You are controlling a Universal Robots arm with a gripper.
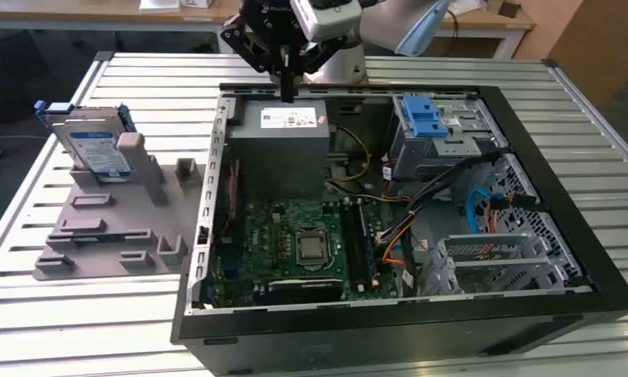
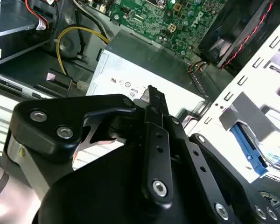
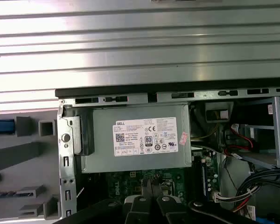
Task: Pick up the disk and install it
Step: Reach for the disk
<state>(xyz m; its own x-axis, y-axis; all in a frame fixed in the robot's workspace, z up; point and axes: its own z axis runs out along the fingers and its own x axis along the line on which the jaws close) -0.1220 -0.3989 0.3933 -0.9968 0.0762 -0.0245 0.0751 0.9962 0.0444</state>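
The disk [image 1: 96, 146], silver with a blue-and-white label and blue side rails, stands on edge in a grey holder [image 1: 115, 228] on the exterior view's left, outside the computer case. A blue strip of the disk [image 3: 1, 126] also appears in the first wrist view, and its blue rail [image 2: 251, 150] in the second. My gripper [image 1: 289, 93] hangs over the case's far edge, above the grey box with the white sticker [image 1: 282, 133], well to the right of the disk. Its fingers [image 3: 149, 189] are pressed together with nothing between them.
The open black computer case [image 1: 398, 326] lies on a slatted metal table [image 1: 63, 314], with the motherboard [image 1: 304, 243] showing. A silver cage with a blue latch [image 1: 432, 122] sits in the case's far right corner, with loose cables [image 1: 439, 204] beside it.
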